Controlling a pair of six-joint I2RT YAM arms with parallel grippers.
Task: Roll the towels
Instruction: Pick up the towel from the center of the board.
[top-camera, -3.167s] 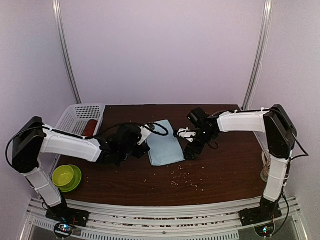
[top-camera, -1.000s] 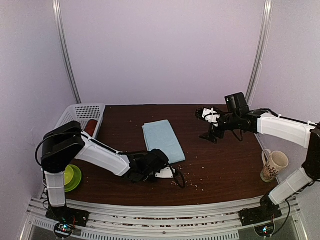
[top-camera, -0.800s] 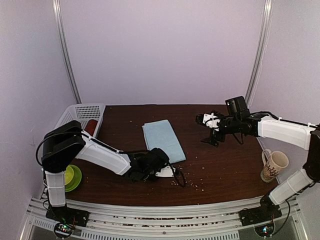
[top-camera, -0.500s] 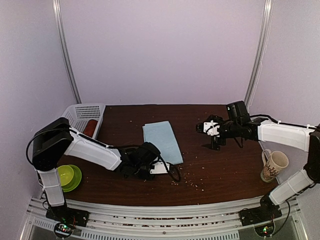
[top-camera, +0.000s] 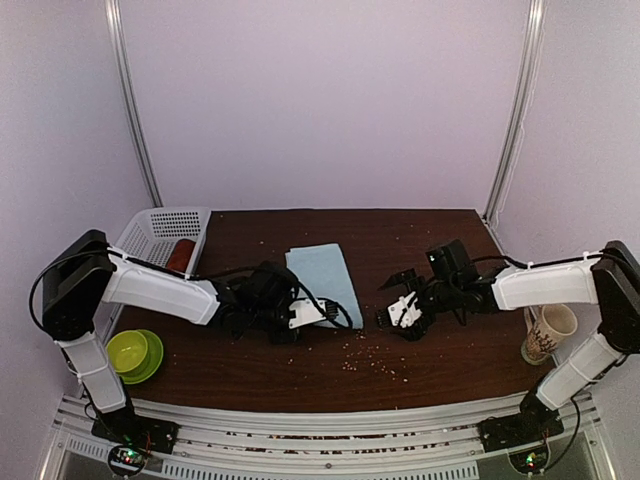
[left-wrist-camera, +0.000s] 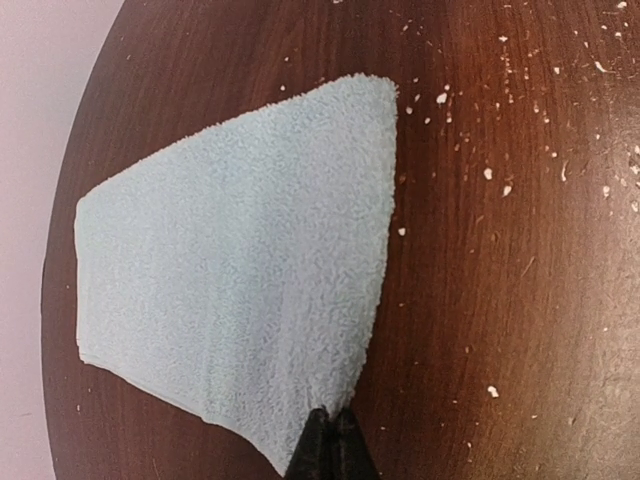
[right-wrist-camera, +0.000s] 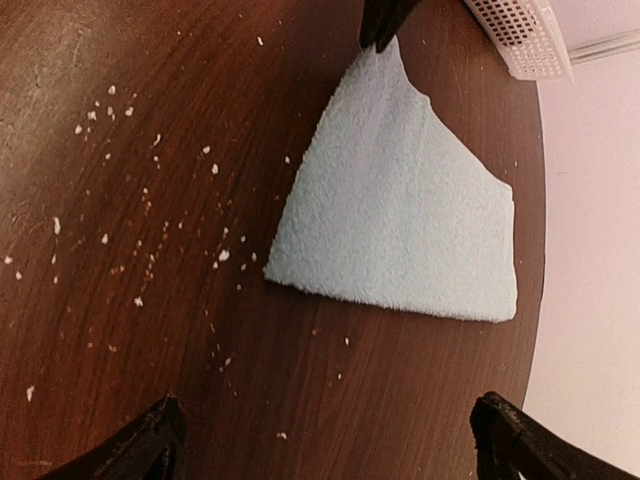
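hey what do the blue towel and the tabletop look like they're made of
The light-blue towel: likely cotton terry cloth, matte; a fuzzy looped nap shows. The table: dark reddish-brown wood or wood-look laminate, smooth, slight sheen; grain streaks show, but which it is cannot be told.

Left arm (top-camera: 160, 290) & right arm (top-camera: 540, 285): white shells, black joints, looping black cables; jaws black.

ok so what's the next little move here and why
Probably bring the open right gripper in to pinch the light-blue towel's free near corner. The left gripper is shut on the other near corner, the towel lies flat and unrolled, and the right one hovers beside it holding nothing.
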